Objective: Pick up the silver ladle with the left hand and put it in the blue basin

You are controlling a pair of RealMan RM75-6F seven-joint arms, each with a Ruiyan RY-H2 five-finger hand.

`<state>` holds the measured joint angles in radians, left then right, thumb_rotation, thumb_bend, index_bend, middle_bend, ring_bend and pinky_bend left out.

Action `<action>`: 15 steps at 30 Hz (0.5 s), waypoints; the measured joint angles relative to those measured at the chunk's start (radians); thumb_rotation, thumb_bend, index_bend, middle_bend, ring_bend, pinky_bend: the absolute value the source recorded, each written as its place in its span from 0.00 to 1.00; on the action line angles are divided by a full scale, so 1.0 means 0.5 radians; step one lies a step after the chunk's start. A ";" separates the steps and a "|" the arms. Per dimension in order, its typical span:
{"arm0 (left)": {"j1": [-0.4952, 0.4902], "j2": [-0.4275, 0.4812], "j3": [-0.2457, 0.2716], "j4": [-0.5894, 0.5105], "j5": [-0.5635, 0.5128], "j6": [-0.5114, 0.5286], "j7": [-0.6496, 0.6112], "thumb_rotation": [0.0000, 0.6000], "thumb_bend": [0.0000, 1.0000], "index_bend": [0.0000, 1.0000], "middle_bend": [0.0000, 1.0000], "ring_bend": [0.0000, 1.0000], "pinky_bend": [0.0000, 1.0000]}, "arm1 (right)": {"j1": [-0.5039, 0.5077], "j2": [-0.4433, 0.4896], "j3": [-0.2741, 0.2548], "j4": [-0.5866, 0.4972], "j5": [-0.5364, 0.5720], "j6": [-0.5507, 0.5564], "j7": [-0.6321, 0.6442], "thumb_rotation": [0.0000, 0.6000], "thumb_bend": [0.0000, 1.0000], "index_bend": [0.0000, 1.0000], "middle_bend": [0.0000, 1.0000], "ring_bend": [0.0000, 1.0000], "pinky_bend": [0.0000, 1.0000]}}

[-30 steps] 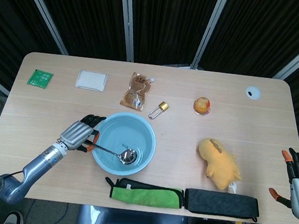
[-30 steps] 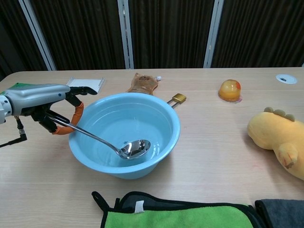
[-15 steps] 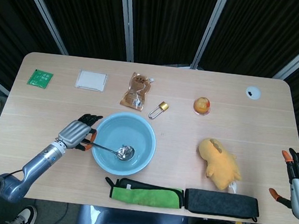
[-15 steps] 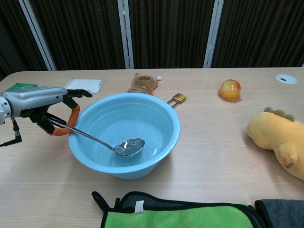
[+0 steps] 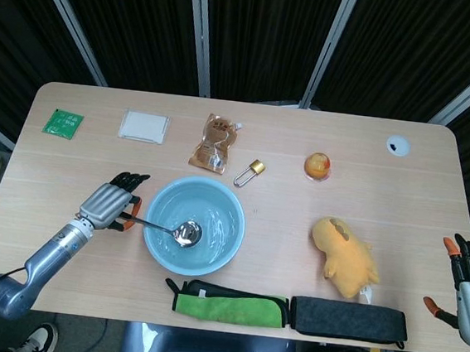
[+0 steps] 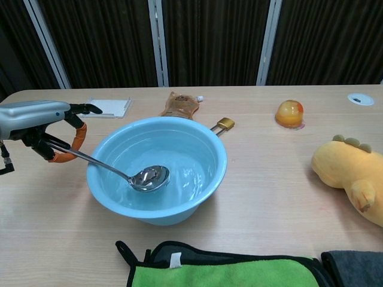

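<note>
The silver ladle [image 5: 175,231] [image 6: 133,177] lies with its bowl inside the blue basin [image 5: 222,243] [image 6: 197,194] and its thin shaft resting over the basin's left rim. Its handle is held in my left hand [image 5: 109,204] [image 6: 37,119], which sits just left of the basin above the table. My right hand [image 5: 468,280] shows at the far right edge of the head view, fingers spread, holding nothing.
A green and a dark grey cloth [image 5: 231,303] lie along the front edge. A yellow plush toy [image 5: 345,256] sits right of the basin. Behind it are a brass padlock [image 5: 250,172], a brown pouch [image 5: 216,142], an orange ball [image 5: 317,166], a white pad [image 5: 144,126] and a green packet [image 5: 63,123].
My left hand has drawn back to the left with the ladle handle, and the ladle's bowl has slid leftward across the inside of the basin. The right hand has not moved.
</note>
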<state>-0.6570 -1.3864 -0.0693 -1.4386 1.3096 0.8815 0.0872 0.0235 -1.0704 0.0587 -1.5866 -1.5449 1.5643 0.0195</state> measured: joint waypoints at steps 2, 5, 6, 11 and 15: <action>0.006 0.033 -0.004 -0.049 0.009 0.032 0.022 1.00 0.47 0.71 0.00 0.00 0.00 | 0.001 -0.001 -0.003 0.000 -0.004 -0.004 -0.004 1.00 0.00 0.00 0.00 0.00 0.00; 0.015 0.083 -0.012 -0.127 0.024 0.079 0.057 1.00 0.47 0.71 0.00 0.00 0.00 | 0.001 -0.002 -0.008 -0.003 -0.012 -0.005 -0.011 1.00 0.00 0.00 0.00 0.00 0.00; 0.017 0.098 -0.014 -0.150 0.029 0.092 0.069 1.00 0.47 0.71 0.00 0.00 0.00 | 0.000 -0.003 -0.009 -0.004 -0.014 -0.004 -0.013 1.00 0.00 0.00 0.00 0.00 0.00; 0.026 0.163 -0.023 -0.252 0.049 0.145 0.131 1.00 0.47 0.71 0.00 0.00 0.00 | -0.008 -0.001 -0.015 -0.009 -0.027 0.012 -0.017 1.00 0.00 0.00 0.00 0.00 0.00; 0.032 0.196 -0.024 -0.311 0.055 0.169 0.174 1.00 0.47 0.71 0.00 0.00 0.00 | -0.013 0.001 -0.015 -0.009 -0.032 0.022 -0.010 1.00 0.00 0.00 0.00 0.00 0.00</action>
<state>-0.6412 -1.2884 -0.0812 -1.5938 1.3370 0.9657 0.1741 0.0169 -1.0701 0.0512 -1.5912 -1.5609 1.5753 0.0145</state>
